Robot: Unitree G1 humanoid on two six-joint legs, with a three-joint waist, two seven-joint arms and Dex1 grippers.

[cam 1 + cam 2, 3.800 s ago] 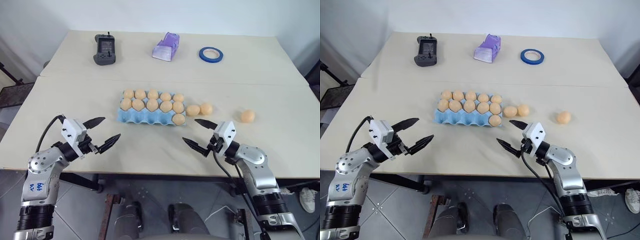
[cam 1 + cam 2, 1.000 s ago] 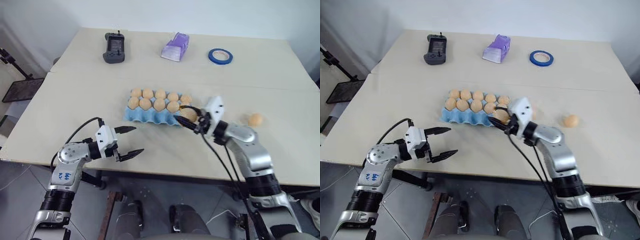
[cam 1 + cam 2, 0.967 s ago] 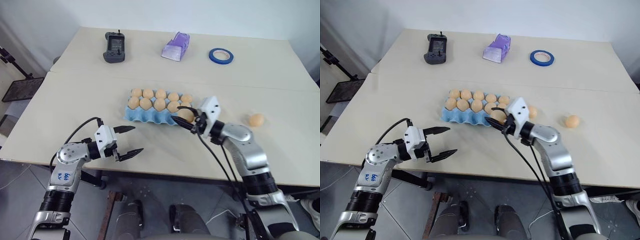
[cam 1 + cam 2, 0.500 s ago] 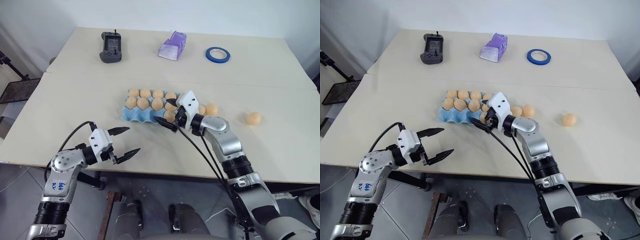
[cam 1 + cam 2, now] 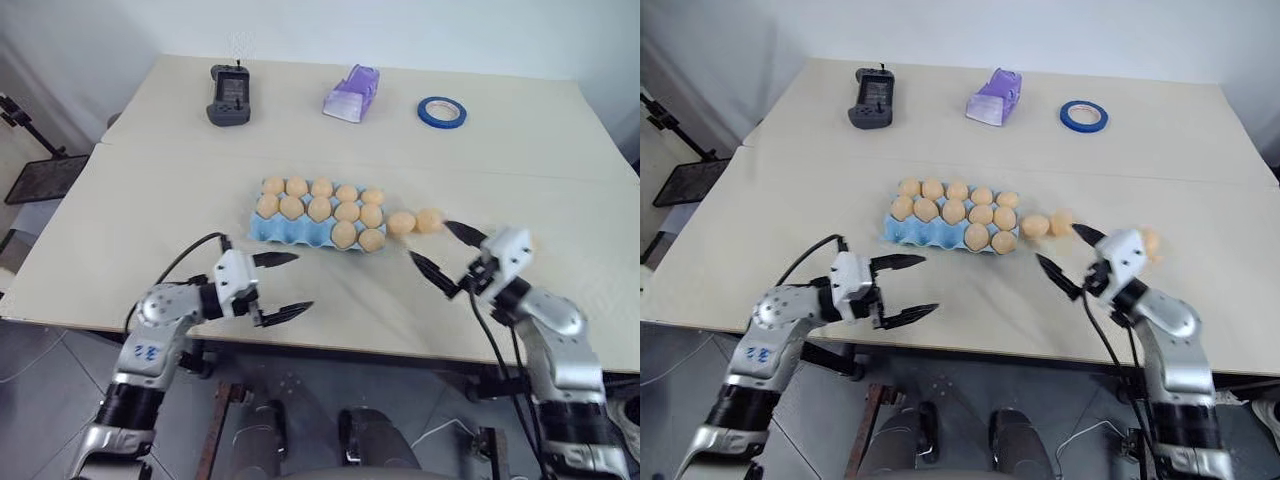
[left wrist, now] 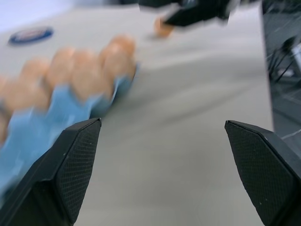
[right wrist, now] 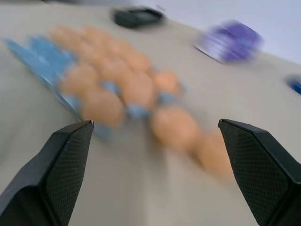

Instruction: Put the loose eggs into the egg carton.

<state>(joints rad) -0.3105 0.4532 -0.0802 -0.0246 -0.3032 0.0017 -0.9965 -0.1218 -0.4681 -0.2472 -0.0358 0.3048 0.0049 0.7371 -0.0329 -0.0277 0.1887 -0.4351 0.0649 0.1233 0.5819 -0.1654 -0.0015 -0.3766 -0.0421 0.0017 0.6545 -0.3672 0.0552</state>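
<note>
Two loose eggs [image 5: 414, 222] lie touching just beside the blue egg carton [image 5: 262, 231] mid-table, a third partly hidden behind my right gripper [image 5: 444, 262]. My right gripper and left gripper [image 5: 283, 284] hover spread and empty.

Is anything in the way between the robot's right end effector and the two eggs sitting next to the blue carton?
Nothing visible: only bare table lies between the open right end effector and the two loose eggs beside the egg carton.
</note>
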